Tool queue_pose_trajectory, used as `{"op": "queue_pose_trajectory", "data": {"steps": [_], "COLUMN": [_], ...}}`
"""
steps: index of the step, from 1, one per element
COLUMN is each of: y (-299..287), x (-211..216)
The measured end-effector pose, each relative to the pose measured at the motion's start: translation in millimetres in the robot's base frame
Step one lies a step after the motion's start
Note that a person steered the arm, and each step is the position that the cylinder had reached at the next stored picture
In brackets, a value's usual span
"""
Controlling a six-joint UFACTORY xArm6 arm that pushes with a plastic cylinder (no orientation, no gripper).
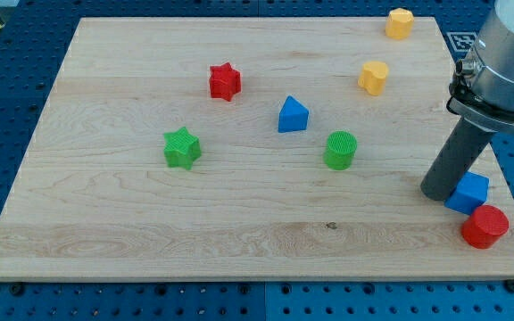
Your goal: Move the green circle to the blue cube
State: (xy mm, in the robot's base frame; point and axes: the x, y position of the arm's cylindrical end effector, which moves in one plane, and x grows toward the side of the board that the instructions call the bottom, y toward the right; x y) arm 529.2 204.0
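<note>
Tip at the board's right edge
We are resting my tip (439,193), fingerless, against the blue cube (468,193); the green circle (339,150) is sitting apart on open board (239,241).

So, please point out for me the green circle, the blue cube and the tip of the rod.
green circle (339,148): camera view, on its ribbed top face.
blue cube (469,192): camera view, on its visible front face, beside the rod.
my tip (439,193): camera view, on the rod's very lower end, touching or nearly touching the blue cube's left side.

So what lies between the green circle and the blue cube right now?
Only bare board, in the camera view: my tip touches the blue cube on its left, and no block sits between it and the green circle.
</note>
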Motion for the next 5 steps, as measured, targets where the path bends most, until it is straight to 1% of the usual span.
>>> {"op": "queue_pose_trajectory", "data": {"steps": [1,2,3,4,5], "y": [-52,-136,-161,-159,-143], "x": [0,-5,-51,-59,-58]}}
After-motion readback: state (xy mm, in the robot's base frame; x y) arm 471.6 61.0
